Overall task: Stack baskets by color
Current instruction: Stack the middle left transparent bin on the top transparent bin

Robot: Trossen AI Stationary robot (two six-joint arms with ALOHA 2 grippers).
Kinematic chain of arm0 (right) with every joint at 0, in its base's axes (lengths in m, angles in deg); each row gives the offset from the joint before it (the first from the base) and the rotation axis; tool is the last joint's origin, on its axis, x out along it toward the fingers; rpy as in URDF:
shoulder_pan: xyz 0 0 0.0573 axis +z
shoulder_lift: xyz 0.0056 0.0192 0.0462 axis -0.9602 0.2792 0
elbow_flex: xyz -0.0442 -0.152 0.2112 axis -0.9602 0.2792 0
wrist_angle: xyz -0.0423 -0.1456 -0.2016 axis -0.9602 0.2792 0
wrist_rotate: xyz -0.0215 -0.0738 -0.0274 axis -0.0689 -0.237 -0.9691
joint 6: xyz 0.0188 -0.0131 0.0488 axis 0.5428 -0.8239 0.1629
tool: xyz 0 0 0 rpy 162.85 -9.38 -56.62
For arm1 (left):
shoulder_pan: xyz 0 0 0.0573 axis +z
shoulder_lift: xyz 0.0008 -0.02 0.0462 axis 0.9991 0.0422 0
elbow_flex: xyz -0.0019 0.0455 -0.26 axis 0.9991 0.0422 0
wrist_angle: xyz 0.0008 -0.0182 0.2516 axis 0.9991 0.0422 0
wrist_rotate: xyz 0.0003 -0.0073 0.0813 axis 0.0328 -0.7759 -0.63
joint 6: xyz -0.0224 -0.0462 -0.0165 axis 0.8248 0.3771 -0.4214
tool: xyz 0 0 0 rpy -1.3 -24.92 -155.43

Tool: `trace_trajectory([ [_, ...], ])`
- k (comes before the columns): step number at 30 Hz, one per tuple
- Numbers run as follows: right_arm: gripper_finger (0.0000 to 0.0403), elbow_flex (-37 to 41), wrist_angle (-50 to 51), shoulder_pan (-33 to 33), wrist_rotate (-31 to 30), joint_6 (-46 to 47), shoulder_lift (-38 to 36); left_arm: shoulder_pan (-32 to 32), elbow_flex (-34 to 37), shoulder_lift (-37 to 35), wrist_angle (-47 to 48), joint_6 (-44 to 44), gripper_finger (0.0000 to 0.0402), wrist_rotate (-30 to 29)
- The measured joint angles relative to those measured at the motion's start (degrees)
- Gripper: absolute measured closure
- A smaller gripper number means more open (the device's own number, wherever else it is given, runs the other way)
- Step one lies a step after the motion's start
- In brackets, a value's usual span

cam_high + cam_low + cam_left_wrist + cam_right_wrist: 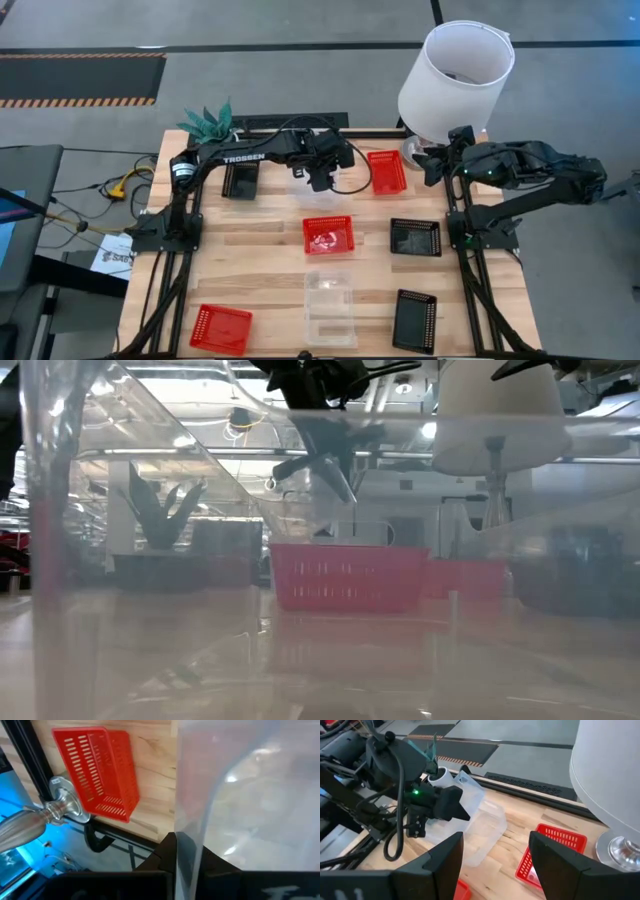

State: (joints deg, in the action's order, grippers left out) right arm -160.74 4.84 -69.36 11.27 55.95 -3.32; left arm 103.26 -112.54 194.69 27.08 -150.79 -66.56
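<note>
My left gripper reaches over the table's far middle and is shut on a clear basket, which tilts beside it. A red basket lies just to its right, another red one at the centre and a third at the near left. Black baskets rest at the far left, the right and the near right. Clear baskets sit at the near middle. My right gripper hovers open at the far right, holding nothing. My left gripper pinches one wall of the clear basket between its two fingers, one finger on each face of the wall. The fingers slant down from the table's left side. The basket hangs tilted from the hold; whether its low end touches the wood I cannot tell.
A white lampshade on a chrome foot stands at the far right corner, close to my right gripper. A green plant sits at the far left. Bare wood lies between the centre red basket and the near row.
</note>
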Motion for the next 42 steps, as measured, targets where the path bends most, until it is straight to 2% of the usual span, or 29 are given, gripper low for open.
trace_trajectory([
  [6,0.0154,0.0,-0.01,0.02,0.21,-0.31,0.0,-0.07,-0.02,0.0,-0.61,2.16,0.0401,1.7],
  [11,0.0154,0.0,-0.04,0.0,2.9,-0.65,-0.02,-0.11,-0.02,0.0,-1.14,3.76,0.0389,3.13],
  [25,0.0154,0.0,-0.15,0.04,4.79,-3.15,-0.28,0.0,-0.02,-0.04,-2.24,8.23,0.0294,3.17],
  [32,0.0154,-0.04,-0.61,0.04,4.76,-5.12,-1.55,-0.02,-0.02,-1.04,-3.01,20.28,0.0265,4.5],
  [36,0.0154,-0.04,-1.09,0.02,4.7,-6.74,-1.57,-0.02,-0.02,-3.32,-3.07,28.74,0.0249,3.16],
  [39,0.0154,-0.04,-1.09,-0.02,4.55,-8.13,-1.49,0.16,-0.02,-6.13,-3.2,38.67,0.0238,3.13],
  [42,0.0154,-0.04,-1.08,-0.02,4.52,-9.2,-1.41,0.68,-0.02,-9.24,-2.61,53.42,0.0228,2.99],
])
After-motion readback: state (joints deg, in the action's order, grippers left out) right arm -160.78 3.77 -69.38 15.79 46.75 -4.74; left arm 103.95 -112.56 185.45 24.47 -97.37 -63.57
